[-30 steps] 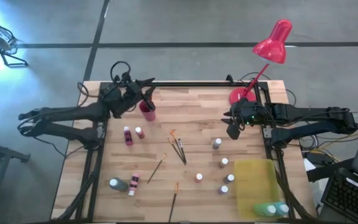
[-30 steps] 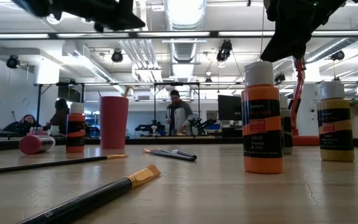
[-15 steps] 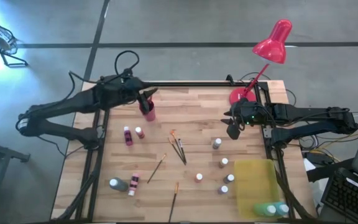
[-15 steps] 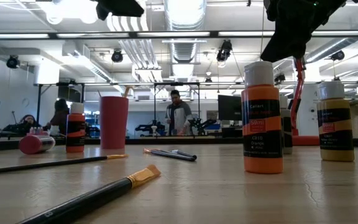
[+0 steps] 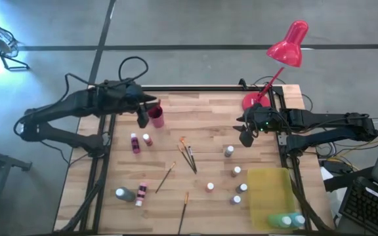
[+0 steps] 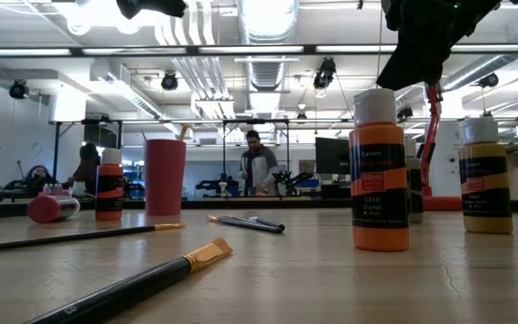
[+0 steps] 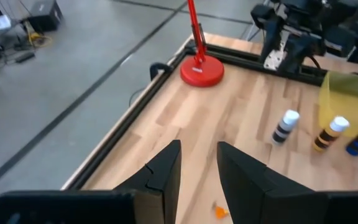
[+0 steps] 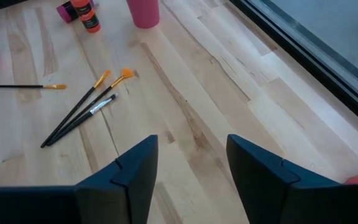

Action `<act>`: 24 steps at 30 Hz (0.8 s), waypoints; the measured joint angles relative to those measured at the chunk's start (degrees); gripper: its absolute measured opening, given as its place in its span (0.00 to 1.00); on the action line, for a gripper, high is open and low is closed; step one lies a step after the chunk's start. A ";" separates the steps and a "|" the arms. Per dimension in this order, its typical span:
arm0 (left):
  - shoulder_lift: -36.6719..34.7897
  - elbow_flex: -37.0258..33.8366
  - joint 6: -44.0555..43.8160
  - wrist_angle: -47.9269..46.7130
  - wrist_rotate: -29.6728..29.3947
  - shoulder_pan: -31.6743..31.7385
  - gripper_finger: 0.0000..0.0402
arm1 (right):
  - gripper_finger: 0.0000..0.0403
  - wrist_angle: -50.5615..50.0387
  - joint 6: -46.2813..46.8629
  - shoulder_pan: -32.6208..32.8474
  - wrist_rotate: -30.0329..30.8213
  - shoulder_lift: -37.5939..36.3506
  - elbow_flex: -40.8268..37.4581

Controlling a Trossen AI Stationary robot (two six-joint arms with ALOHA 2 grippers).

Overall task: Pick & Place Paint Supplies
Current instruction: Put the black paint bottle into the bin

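Looking straight down, a wooden desk (image 5: 202,131) carries scattered paint supplies between two dark robot arms. The left tool (image 5: 142,117) hovers at the far left of the desk, just beside a pink cup (image 5: 155,117). Its wrist view shows the two fingers (image 7: 166,177) apart by a narrow gap with nothing between them. The right tool (image 5: 245,136) hangs over the far right of the desk near the base of a red lamp (image 5: 287,44). Its fingers (image 8: 135,168) stand well apart, also empty.

Three paintbrushes (image 5: 189,157) lie bunched near the middle of the desk. Two more brushes (image 5: 165,177) lie singly nearer the front. Small white-capped bottles (image 5: 229,151) stand in a loose group on the right, beside a flat yellow tray (image 5: 268,190). Two larger bottles, green and blue (image 5: 287,221), lie at the tray's front end. More small bottles (image 5: 134,143) sit on the left, some tipped over.

The small bottles look light and rigid, with smooth plastic sides that may slip; gripping across the body just under the cap seems safest, and the upright ones could topple if nudged. The brushes are thin, stiff and light, lying flat, so a pinch across the middle of the handle would likely suit, keeping clear of the soft bristles.
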 joint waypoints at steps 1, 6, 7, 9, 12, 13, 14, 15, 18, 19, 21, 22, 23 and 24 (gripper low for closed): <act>0.00 0.22 -0.11 -0.65 -0.02 -0.36 0.27 | 0.47 0.00 0.00 0.00 0.00 0.00 0.00; 0.11 0.30 -0.15 -3.14 -0.04 -2.77 0.27 | 0.48 0.02 -0.02 0.00 0.01 0.00 0.00; 0.11 0.23 -0.15 -3.57 -0.04 -3.31 0.27 | 0.49 0.02 -0.01 0.00 0.00 0.01 0.01; 0.15 0.07 -0.37 -5.18 -0.04 -4.36 0.27 | 0.49 0.02 0.00 0.00 -0.01 0.00 0.01; 0.69 0.06 -1.82 -6.81 -0.10 -6.23 0.27 | 0.47 0.03 0.00 0.02 0.01 0.00 0.00; 0.94 0.06 -2.24 -7.33 -0.08 -6.89 0.27 | 0.47 0.04 0.00 0.02 0.01 0.01 0.02; 1.22 0.06 -2.64 -7.70 -0.06 -7.53 0.27 | 0.46 0.04 0.00 0.01 0.01 0.00 0.02; 1.54 0.06 -2.86 -7.83 -0.07 -8.24 0.27 | 0.45 0.07 0.00 0.00 -0.01 0.02 0.02; 3.04 0.03 -3.04 -8.45 -0.09 -10.38 0.27 | 0.43 0.13 0.04 0.00 -0.01 0.02 0.02; 3.62 0.03 -3.08 -8.48 -0.08 -11.13 0.27 | 0.43 0.19 0.02 0.01 0.01 0.02 0.02; 4.51 0.03 -3.21 -8.89 -0.07 -12.45 0.27 | 0.42 0.60 0.01 0.01 -0.01 0.02 0.02; 4.93 0.03 -3.49 -9.42 -0.05 -13.00 0.27 | 0.41 0.91 0.00 0.02 0.00 0.01 0.02; 5.43 0.03 -3.88 -10.02 -0.09 -13.40 0.27 | 0.41 1.31 0.00 0.02 -0.01 0.02 0.02; 5.92 0.03 -4.56 -10.54 -0.28 -13.73 0.27 | 0.41 1.64 0.02 0.02 -0.01 0.02 0.02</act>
